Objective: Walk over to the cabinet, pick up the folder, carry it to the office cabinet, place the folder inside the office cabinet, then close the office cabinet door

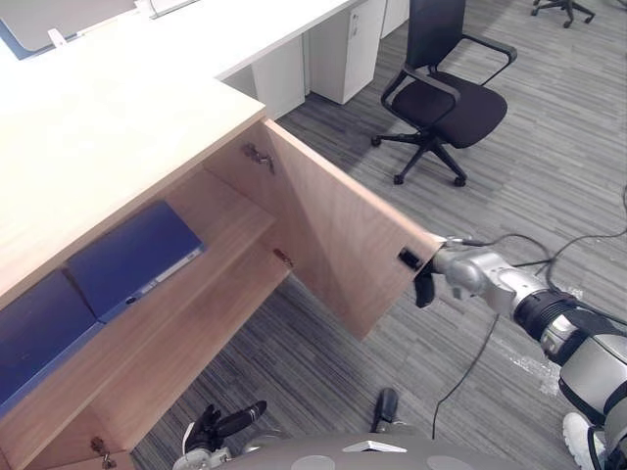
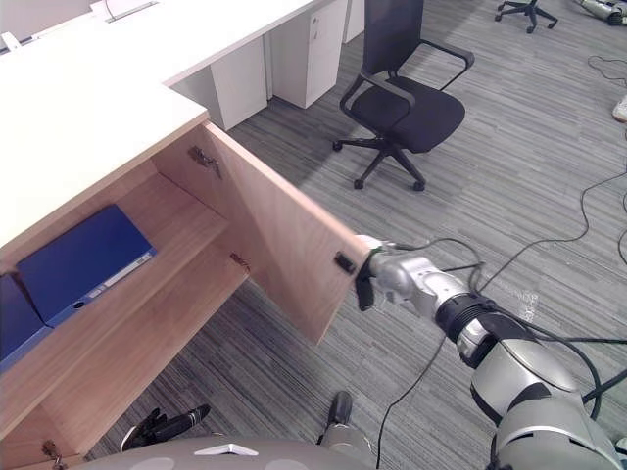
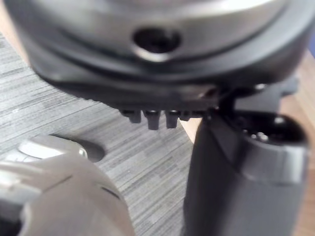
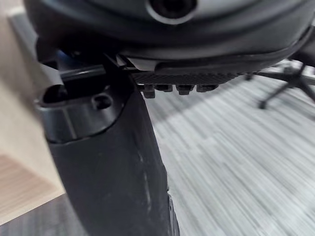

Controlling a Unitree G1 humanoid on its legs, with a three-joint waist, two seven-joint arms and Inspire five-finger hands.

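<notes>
The right robot hand [image 1: 427,282] meets the free edge of the open cabinet door [image 1: 333,230]. Its fingers are partly hidden, so its grip cannot be told. The left robot hand [image 1: 223,425] hangs low, fingers loose, holding nothing. The blue folder [image 1: 132,257] lies flat on the cabinet shelf [image 1: 235,225], just beside a second blue folder [image 1: 34,338]. A black office chair [image 1: 446,98] stands well apart.

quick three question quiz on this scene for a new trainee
1. True or false: a folder lies inside the cabinet.
2. The door is: A shut, B open, C off its hinges.
3. Fill in: the ___ hand is at the door's outer edge.
Key: 1 true; 2 B; 3 right.
</notes>
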